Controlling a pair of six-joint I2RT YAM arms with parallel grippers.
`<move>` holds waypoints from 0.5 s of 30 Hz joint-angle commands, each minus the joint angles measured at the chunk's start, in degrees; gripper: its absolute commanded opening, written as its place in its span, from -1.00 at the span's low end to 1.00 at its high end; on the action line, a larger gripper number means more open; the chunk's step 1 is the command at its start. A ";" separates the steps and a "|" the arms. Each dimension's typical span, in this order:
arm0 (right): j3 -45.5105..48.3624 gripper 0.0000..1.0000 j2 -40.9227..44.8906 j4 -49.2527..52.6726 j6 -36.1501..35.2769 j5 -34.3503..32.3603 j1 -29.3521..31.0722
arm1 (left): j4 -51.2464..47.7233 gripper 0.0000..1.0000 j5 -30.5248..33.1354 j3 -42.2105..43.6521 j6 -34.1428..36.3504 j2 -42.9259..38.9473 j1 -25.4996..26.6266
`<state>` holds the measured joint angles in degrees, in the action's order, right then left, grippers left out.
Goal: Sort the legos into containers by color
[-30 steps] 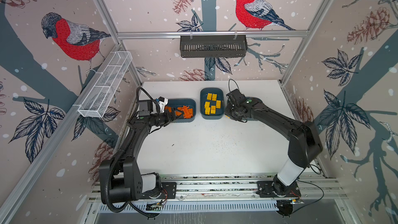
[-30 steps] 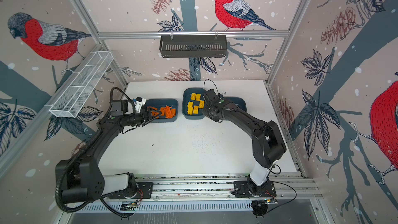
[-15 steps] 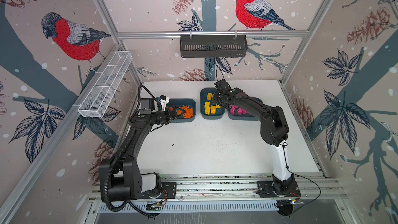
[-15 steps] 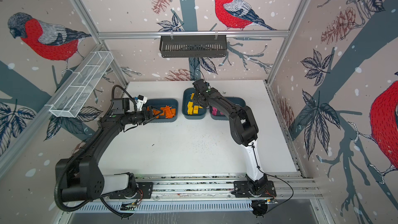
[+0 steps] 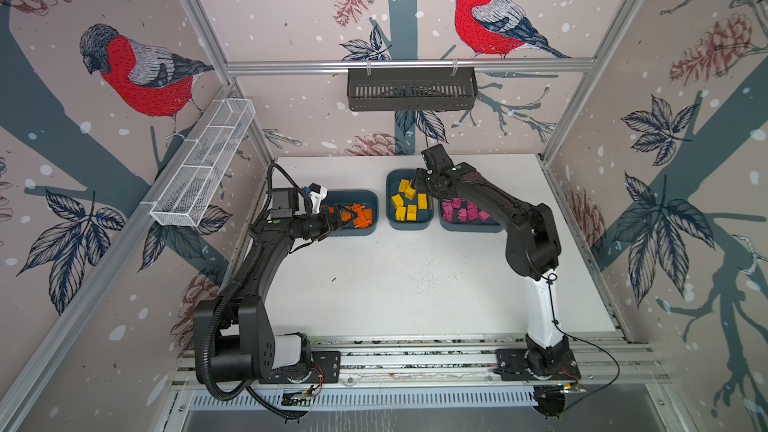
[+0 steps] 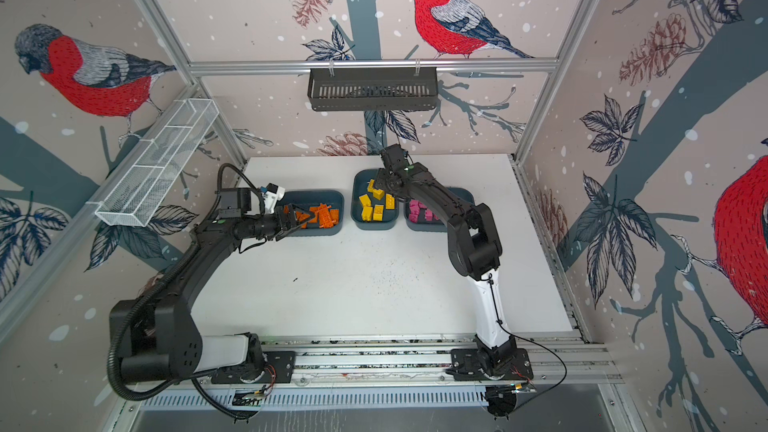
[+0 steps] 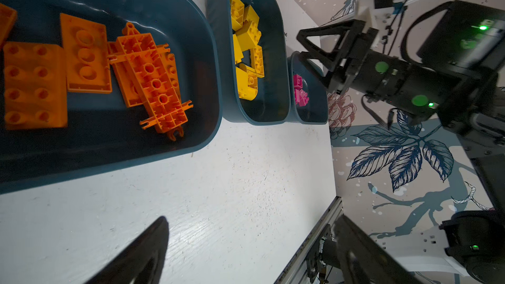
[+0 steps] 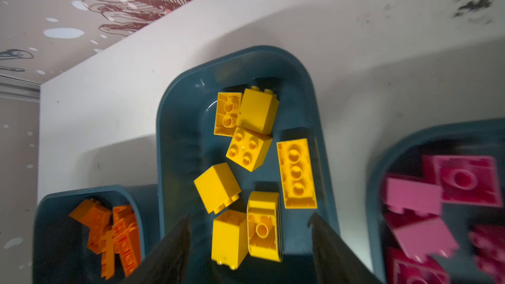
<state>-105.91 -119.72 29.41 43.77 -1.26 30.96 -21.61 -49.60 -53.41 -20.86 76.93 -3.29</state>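
Yellow legos (image 8: 248,148) lie in the middle container (image 8: 180,137).

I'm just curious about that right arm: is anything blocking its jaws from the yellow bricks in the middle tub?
Nothing visible does. The right gripper hangs over the middle tub, jaws apart, and the yellow bricks lie uncovered just below.

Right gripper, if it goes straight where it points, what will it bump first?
The right gripper would probably hit the yellow bricks in the middle tub first; depth is unclear.
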 commanded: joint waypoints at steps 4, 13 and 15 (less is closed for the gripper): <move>12.86 0.61 15.95 -2.32 -8.79 1.54 -2.34 | 0.31 0.87 1.22 -1.82 2.86 1.22 -0.04; 45.90 0.98 43.78 -18.56 -22.35 0.16 -14.65 | 4.84 0.89 23.75 -0.41 10.20 -2.30 -0.05; 54.51 0.99 49.74 -24.81 -24.13 -0.71 -18.84 | 10.72 0.90 29.12 3.79 11.09 -4.59 -0.03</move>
<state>-58.08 -74.83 14.46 25.04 -0.38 14.90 -18.11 -31.40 -52.49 -13.10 74.13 -3.29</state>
